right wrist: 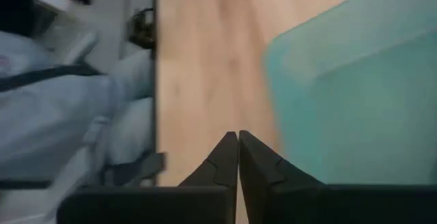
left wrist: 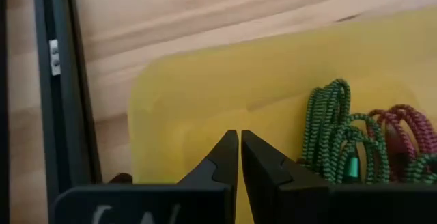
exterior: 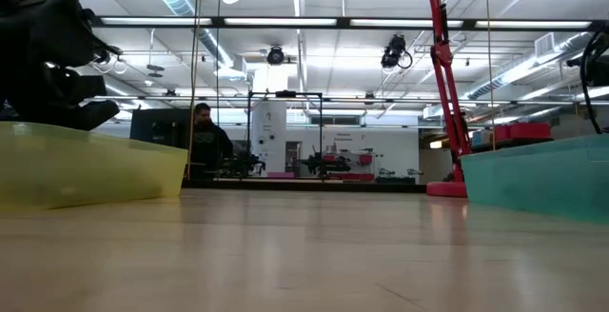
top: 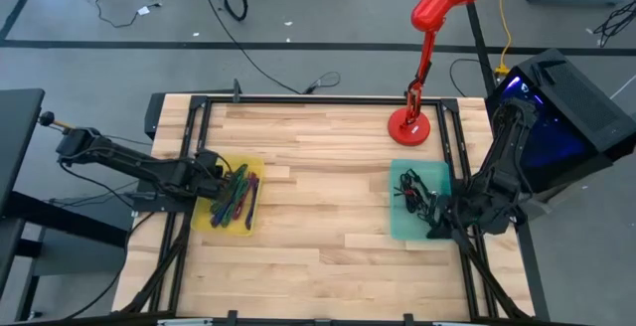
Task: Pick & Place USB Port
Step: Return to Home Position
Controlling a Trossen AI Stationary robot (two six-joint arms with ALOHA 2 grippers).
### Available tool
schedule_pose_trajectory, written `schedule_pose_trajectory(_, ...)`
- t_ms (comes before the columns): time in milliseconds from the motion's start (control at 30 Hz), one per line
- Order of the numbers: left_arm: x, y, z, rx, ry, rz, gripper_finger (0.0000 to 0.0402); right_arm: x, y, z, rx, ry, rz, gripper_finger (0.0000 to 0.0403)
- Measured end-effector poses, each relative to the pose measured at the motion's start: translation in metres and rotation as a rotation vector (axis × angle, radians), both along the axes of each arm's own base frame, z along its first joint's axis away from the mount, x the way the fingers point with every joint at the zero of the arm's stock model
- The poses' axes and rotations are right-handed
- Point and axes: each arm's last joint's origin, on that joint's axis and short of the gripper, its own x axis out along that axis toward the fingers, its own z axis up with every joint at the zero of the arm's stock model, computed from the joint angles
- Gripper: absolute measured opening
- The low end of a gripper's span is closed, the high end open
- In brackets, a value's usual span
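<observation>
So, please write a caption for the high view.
Left gripper over yellow bin of coloured cables; right gripper by green bin of black cables.

On the table (top: 318,217), the left bin (top: 253,167) sits at the left side with a cable bundle (top: 238,197) in it. Well apart, the right bin (top: 402,227) holds a cable tangle (top: 412,192), and the lamp (top: 408,127) stands just behind it, on the far side.

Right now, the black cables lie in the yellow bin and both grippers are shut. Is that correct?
No: the high view shows the black cables in the green bin, not the yellow bin. The left gripper and the right gripper are indeed shut.
</observation>
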Motion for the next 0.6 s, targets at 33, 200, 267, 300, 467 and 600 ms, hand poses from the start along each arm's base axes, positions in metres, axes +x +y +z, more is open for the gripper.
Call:
schedule_pose_trajectory(33,0.0,0.0,0.001,-0.004,-0.006,-0.002,0.0026,0.001,0.002,-0.003,0.032,-0.008,0.008,0.0016)
schedule_pose_trajectory(200,-0.004,0.001,0.007,-0.031,-0.099,0.001,0.0026,0.006,0.013,-0.031,0.286,-0.126,0.017,0.0016)
schedule_pose_trajectory(267,-0.006,0.001,0.01,-0.04,-0.141,0.002,0.0026,0.006,0.014,-0.04,0.368,-0.153,0.038,0.0016)
schedule_pose_trajectory(300,-0.007,0.002,0.012,-0.046,-0.165,0.007,0.0026,0.005,0.013,-0.044,0.37,-0.148,0.042,0.0016)
schedule_pose_trajectory(467,-0.012,0.008,0.019,-0.069,-0.276,0.061,0.0026,0.005,0.013,-0.049,0.321,-0.116,0.048,0.0016)
schedule_pose_trajectory(600,-0.016,0.012,0.023,-0.074,-0.354,0.109,0.0026,0.005,0.013,-0.048,0.328,-0.12,0.048,0.0016)
